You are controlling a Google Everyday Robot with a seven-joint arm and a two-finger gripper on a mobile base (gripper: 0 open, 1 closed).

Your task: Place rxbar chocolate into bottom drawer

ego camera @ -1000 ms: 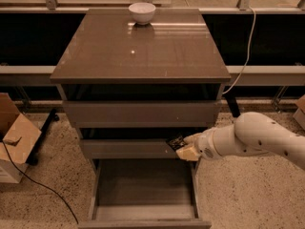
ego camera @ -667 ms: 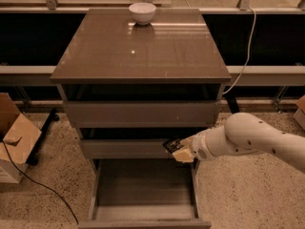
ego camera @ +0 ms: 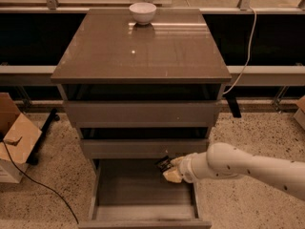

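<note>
The bottom drawer (ego camera: 143, 209) of the grey-brown cabinet is pulled open, a wide shallow grey tray. My gripper (ego camera: 170, 170) comes in from the right on a white arm and sits over the drawer's back right corner, just under the middle drawer's front. It is shut on the rxbar chocolate (ego camera: 163, 163), a small black-wrapped bar sticking out to the left of the fingers above the drawer floor.
A white bowl (ego camera: 142, 12) stands at the back of the cabinet top (ego camera: 143, 51). The two upper drawers (ego camera: 143, 112) are nearly closed. A cardboard box (ego camera: 14, 137) and a black cable lie on the floor at the left. A white cable hangs at the right.
My gripper has moved left and down with the bar, from beside the cabinet's right edge to over the drawer's back right corner.
</note>
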